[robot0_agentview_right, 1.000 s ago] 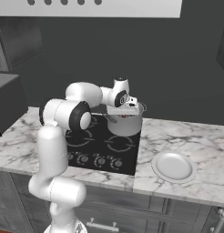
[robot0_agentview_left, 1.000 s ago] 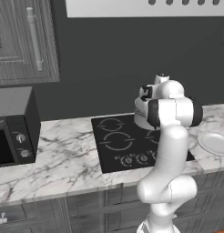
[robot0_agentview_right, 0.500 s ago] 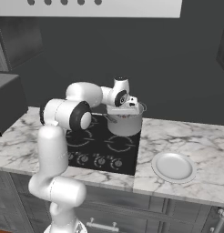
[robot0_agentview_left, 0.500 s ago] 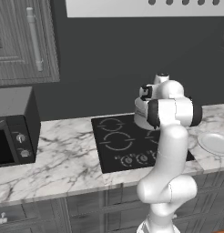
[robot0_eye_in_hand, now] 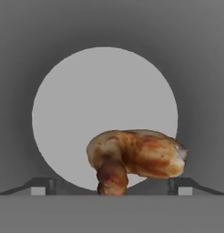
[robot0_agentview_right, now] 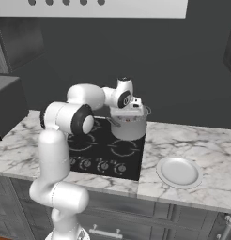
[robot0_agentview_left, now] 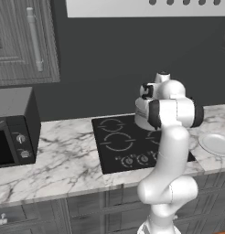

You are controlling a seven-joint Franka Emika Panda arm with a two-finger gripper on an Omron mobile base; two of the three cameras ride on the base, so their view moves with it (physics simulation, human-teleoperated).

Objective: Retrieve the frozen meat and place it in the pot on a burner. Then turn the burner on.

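Note:
The grey metal pot stands on the back right burner of the black cooktop. In the left base view the pot is mostly hidden behind my arm. My gripper points straight down into the pot's mouth. In the hand view the pot's round grey floor lies below. The frozen meat, a lumpy brown-orange piece, sits low between the fingers. My gripper is open, its fingertips far apart and clear of the meat.
A row of burner knobs runs along the cooktop's front edge. A round white plate lies on the marble counter right of the cooktop. A microwave stands at the counter's left end. Cabinets hang above it.
The gripper's jaws have gone from shut to wide open over the pot, letting go of the meat. The arm has barely moved.

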